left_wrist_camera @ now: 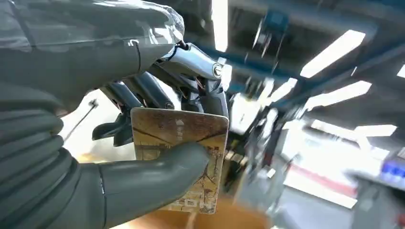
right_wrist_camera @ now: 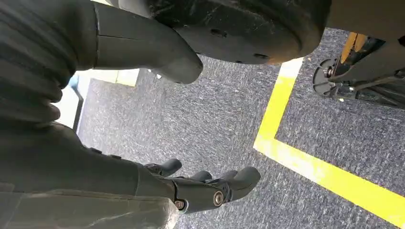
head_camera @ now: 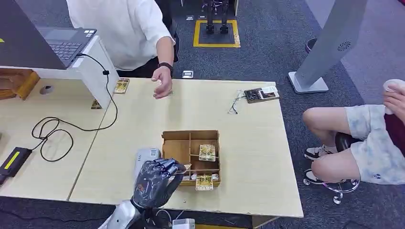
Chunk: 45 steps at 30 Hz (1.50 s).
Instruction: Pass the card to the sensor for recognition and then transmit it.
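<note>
Left hand (head_camera: 155, 182) is raised just beside the near-left corner of the box (head_camera: 191, 157) and pinches a card (left_wrist_camera: 184, 152) between thumb and fingers (left_wrist_camera: 143, 90). Right hand (right_wrist_camera: 200, 188) hangs over grey carpet (right_wrist_camera: 215, 124) by a yellow line (right_wrist_camera: 305, 157), fingers loosely curled, holding nothing. More cards (head_camera: 207, 152) lie in the box's compartments. Just left of the box sits a grey sensor (head_camera: 145, 156). Beyond the box, at the table's (head_camera: 248, 143) far edge, a person's hand (head_camera: 162, 83) rests.

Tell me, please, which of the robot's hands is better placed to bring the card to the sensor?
The left hand: it already pinches the card over the table. The right hand hangs open above the floor.
</note>
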Each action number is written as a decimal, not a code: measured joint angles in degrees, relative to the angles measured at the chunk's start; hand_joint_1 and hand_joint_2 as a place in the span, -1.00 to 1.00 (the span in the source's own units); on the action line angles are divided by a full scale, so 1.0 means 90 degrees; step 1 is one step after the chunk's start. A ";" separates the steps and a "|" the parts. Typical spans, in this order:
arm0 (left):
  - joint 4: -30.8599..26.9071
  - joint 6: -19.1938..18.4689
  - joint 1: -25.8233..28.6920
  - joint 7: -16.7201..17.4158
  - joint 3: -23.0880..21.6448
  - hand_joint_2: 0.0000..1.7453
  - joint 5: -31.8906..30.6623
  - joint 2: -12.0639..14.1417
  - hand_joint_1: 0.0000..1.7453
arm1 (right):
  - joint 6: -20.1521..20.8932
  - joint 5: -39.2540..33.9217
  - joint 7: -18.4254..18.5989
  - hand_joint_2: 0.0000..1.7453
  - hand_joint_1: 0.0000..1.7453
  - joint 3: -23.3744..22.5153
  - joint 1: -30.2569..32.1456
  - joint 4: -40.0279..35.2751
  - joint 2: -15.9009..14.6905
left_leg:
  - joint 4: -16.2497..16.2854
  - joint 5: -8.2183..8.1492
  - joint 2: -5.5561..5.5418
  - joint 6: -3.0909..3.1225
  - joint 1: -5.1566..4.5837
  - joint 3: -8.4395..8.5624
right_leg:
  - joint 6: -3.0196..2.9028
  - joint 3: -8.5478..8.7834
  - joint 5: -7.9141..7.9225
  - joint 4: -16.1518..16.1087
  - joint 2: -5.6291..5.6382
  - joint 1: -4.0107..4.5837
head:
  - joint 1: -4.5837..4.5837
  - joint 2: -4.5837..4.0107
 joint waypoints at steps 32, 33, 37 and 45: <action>0.2442 -0.0002 -0.2262 0.1328 0.2382 1.00 -0.0248 -0.1413 1.00 | 0.0019 0.0510 0.0214 1.00 -1.00 0.0000 -0.0032 -0.0002 0.0039 | 0.0002 0.0003 -0.0004 0.0000 0.0000 0.0000 | 0.0000 -0.0001 0.0002 0.0002 0.0000 0.0000 | -0.0002 0.0000; 0.2531 -0.0002 -0.2305 0.1380 0.2428 1.00 -0.0321 -0.1413 1.00 | 0.0017 0.0524 0.0223 1.00 -1.00 0.0000 -0.0032 -0.0002 0.0041 | 0.0002 0.0003 -0.0003 0.0000 0.0000 0.0000 | 0.0000 -0.0001 0.0002 0.0002 0.0000 0.0000 | -0.0002 0.0000; 0.2840 -0.0002 -0.2481 0.1546 0.2583 1.00 -0.0544 -0.1432 1.00 | 0.0017 0.0529 0.0248 1.00 -1.00 0.0000 -0.0033 -0.0002 0.0044 | 0.0002 0.0003 -0.0003 0.0000 0.0000 0.0000 | 0.0000 -0.0001 0.0002 0.0002 0.0000 0.0000 | 0.0000 0.0000; 0.3179 -0.0002 -0.2557 0.1665 0.2758 1.00 -0.0974 -0.1444 -0.50 | 0.0012 0.0539 0.0250 1.00 -1.00 0.0000 -0.0034 -0.0002 0.0044 | 0.0003 0.0002 -0.0003 0.0001 0.0000 0.0000 | 0.0000 -0.0002 0.0002 0.0002 0.0001 0.0000 | 0.0000 0.0000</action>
